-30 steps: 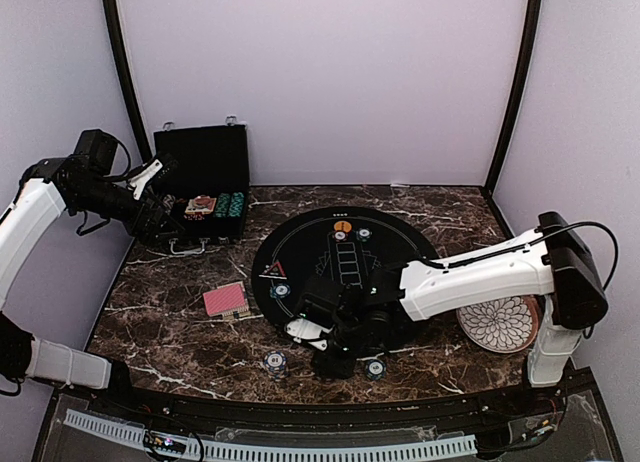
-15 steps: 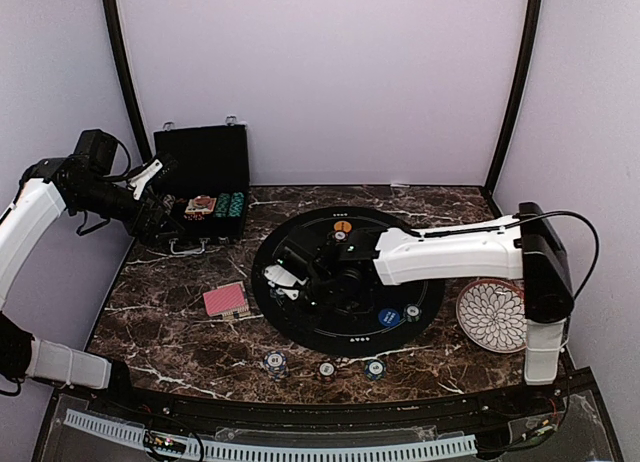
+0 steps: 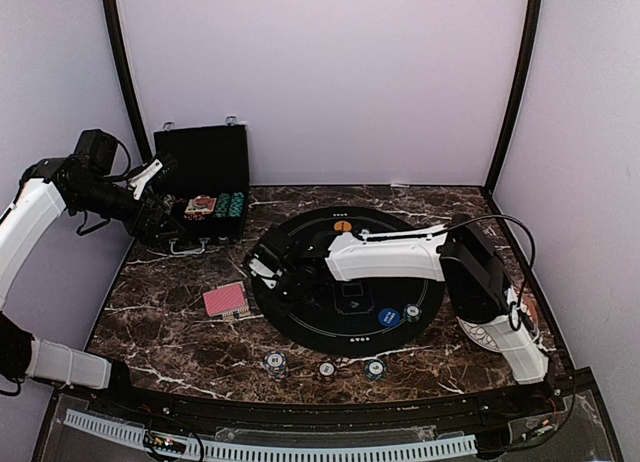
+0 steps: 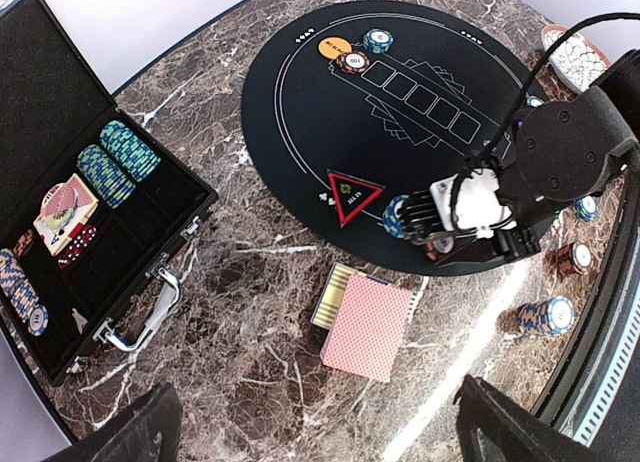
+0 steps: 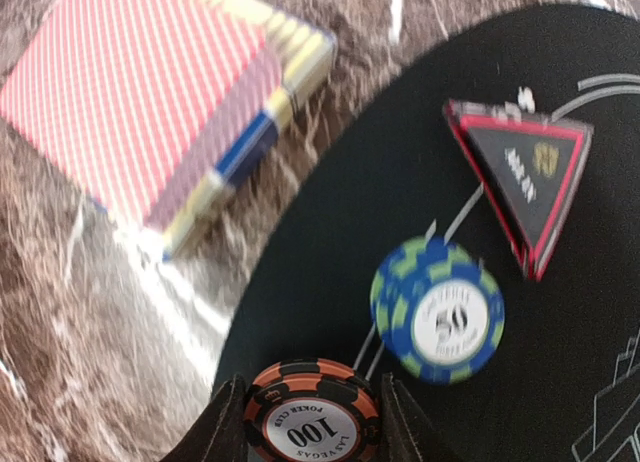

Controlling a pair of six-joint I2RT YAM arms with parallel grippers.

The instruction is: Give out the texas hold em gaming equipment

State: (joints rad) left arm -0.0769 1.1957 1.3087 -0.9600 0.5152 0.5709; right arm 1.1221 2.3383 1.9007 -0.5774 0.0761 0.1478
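The red-and-black 100 chip [image 5: 313, 427] sat flat and face up between the right gripper's [image 5: 312, 394] fingers [image 5: 226, 430], which were closed against its striped rim from either side. Held level like that, it looked ready to be laid straight down rather than dropped on edge. The wrist view did not show whether it touched the black mat [image 5: 330, 212] beneath or hung just above it.

Just ahead of the fingertips and a little to their right lay a blue-and-green 50 chip [image 5: 437, 322], flat on the mat beside a white printed line. From that, the gripper was probably carrying the 100 to join it at this seat's place. Farther ahead on the same side lay the red-edged triangle marker [image 5: 520, 177], apart from the 50 chip. Ahead and to the left, off the mat's rim on the marble table [image 5: 60, 312], lay the deck of red-backed cards [image 5: 140, 112]. It was squared into a block, likely parked within reach for dealing.

Well away from all this, the left gripper [image 4: 330, 427] hung high over the table with its fingers spread wide and nothing between them. The open black case [image 4: 150, 232] lay ahead of it to its left, with chip stacks and cards in its compartments. Its height and empty grasp suggested it was waiting clear of the working arm, near its own supply.
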